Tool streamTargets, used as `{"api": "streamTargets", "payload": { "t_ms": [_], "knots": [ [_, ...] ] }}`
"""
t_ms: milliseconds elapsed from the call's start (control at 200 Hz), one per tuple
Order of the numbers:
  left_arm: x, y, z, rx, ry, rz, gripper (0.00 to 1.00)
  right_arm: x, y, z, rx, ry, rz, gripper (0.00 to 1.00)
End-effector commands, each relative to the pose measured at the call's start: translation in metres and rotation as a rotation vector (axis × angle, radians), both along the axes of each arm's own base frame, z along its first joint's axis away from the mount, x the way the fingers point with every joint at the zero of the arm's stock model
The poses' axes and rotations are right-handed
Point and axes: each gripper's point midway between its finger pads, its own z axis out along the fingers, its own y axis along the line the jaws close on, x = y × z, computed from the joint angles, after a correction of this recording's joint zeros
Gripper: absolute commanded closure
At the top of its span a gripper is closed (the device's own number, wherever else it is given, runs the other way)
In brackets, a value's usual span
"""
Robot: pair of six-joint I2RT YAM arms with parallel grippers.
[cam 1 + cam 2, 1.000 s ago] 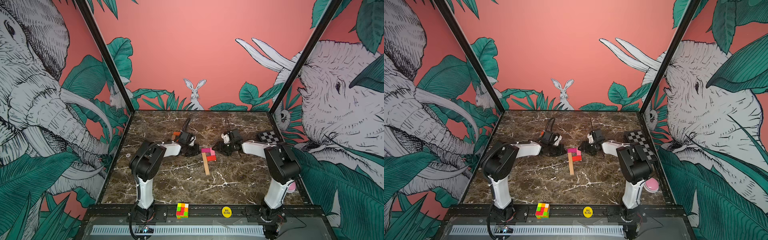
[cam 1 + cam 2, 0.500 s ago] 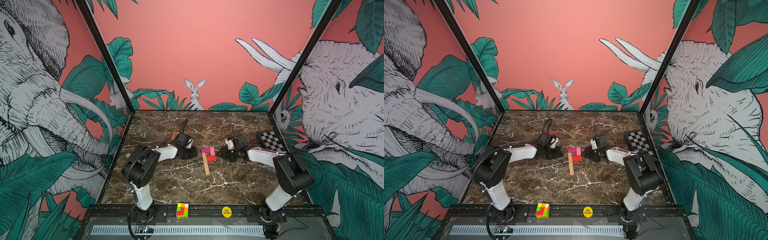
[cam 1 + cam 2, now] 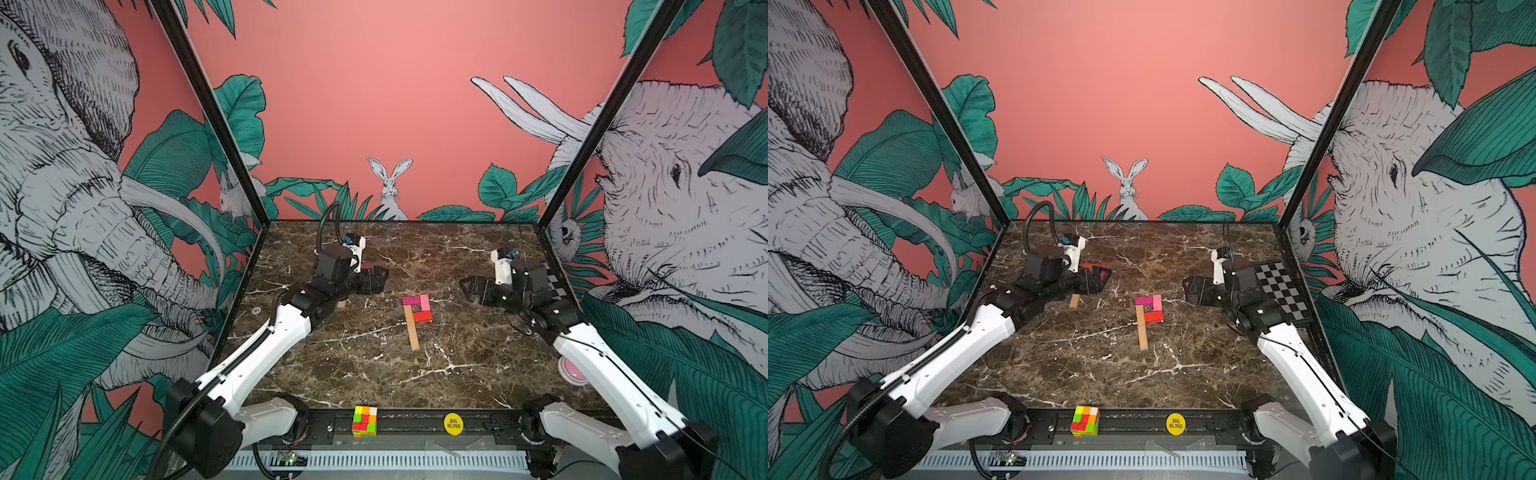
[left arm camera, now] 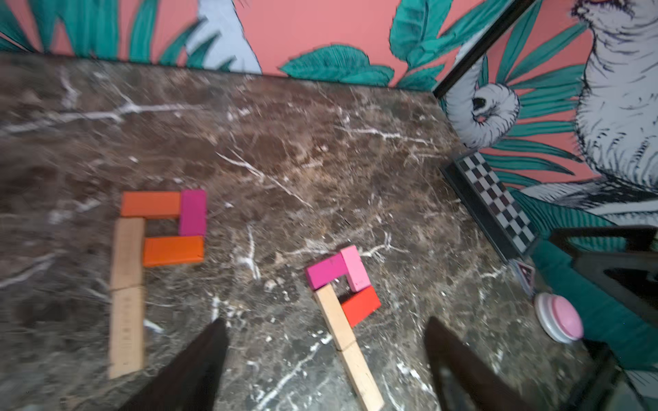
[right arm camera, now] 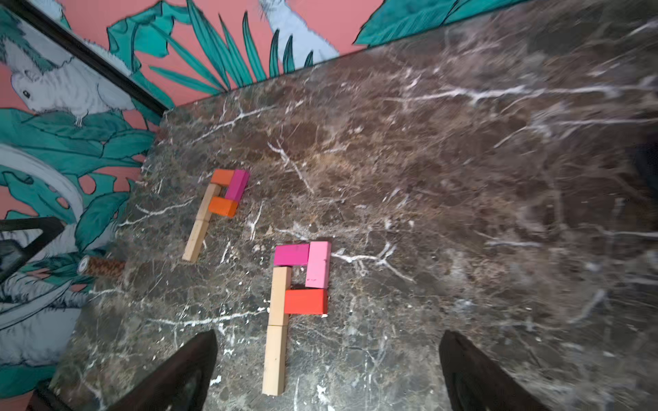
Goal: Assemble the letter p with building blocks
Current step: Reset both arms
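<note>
Ten building blocks [image 4: 126, 252] lie on the marble table [image 3: 374, 374] as two five-piece letters: four tan, two orange, two magenta, one pink, one red. The pink-topped letter [image 3: 423, 316] sits mid-frame in both top views. Left arm [image 3: 266, 353] and right arm [image 3: 602, 374] are raised and drawn back. Left gripper [image 4: 325, 320] and right gripper [image 5: 328, 332] flank it, jaws wide, empty. Only the wrist views show the orange letter [image 5: 222, 206] whole; from above the left gripper covers most of it.

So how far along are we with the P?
Done: two Ps lie flat, the mid-table P with a magenta, pink and red bowl, the left P orange and magenta, both on tan stems. In hand: nothing; left gripper and right gripper are open, empty, touching neither. Left: nothing that I can see.
</note>
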Motion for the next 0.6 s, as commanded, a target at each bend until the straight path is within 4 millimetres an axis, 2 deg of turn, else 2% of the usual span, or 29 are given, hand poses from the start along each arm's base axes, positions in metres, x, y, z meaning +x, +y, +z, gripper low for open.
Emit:
{"api": "streamTargets", "payload": {
  "t_ms": [0, 160, 280, 360, 405, 485, 595],
  "knots": [
    [0.004, 0.055, -0.023, 0.211, -0.033, 0.212, 0.01, -0.009, -0.040, 0.004, -0.157, -0.064, -0.119, 0.01],
    [0.005, 0.131, -0.039, 0.405, -0.120, 0.586, 0.01, -0.020, -0.085, 0.005, -0.297, -0.195, -0.284, 0.01],
    [0.003, 0.162, -0.061, 0.532, -0.228, 0.730, 0.01, -0.025, -0.117, 0.009, -0.383, -0.308, -0.430, 0.02],
    [0.001, 0.172, -0.076, 0.585, -0.291, 0.771, 0.01, -0.021, -0.126, 0.006, -0.451, -0.392, -0.473, 0.01],
    [0.000, 0.181, -0.072, 0.598, -0.319, 0.820, 0.00, -0.019, -0.135, 0.000, -0.503, -0.411, -0.513, 0.02],
    [0.004, 0.183, -0.071, 0.652, -0.311, 0.796, 0.00, -0.018, -0.149, -0.014, -0.577, -0.413, -0.568, 0.02],
    [0.009, 0.189, -0.070, 0.679, -0.329, 0.775, 0.00, -0.013, -0.158, -0.036, -0.608, -0.419, -0.584, 0.01]
  ]
}}
